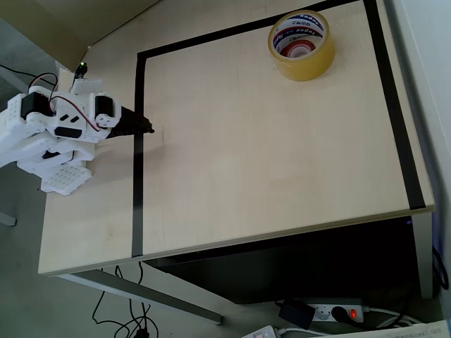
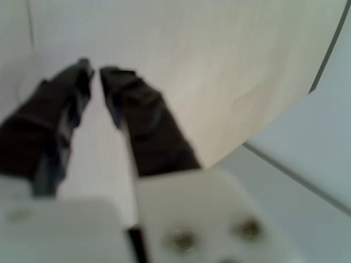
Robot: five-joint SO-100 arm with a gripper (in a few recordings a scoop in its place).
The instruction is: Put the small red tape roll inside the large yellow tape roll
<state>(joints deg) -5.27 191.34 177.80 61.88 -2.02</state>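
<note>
Gripper (image 1: 146, 131) is parked way over at the left edge of the table in the overhead view, tips just over the black tape line (image 1: 138, 141), and it's got nothing in it. In the wrist view the two dark fingers (image 2: 131, 109) are nearly together at the tips with only a thin gap, and bare wood shows between them, so basically closed on air.

Right around the tips there's just bare tabletop (image 1: 246, 141), nothing within reach.

Far off from the gripper, toward the opposite top corner of the marked area, sits the large yellow tape roll (image 1: 301, 45), lying flat with its hole facing up. Looking down into that hole, there's a small reddish ring with a pale centre, which I'd say is the small red tape roll (image 1: 299, 51) already sitting inside. It's tiny in the picture though, so not 100% sure.

If that's right, the job looks pretty much done, arm tucked back and well clear. Nothing obvious left to move.
</note>
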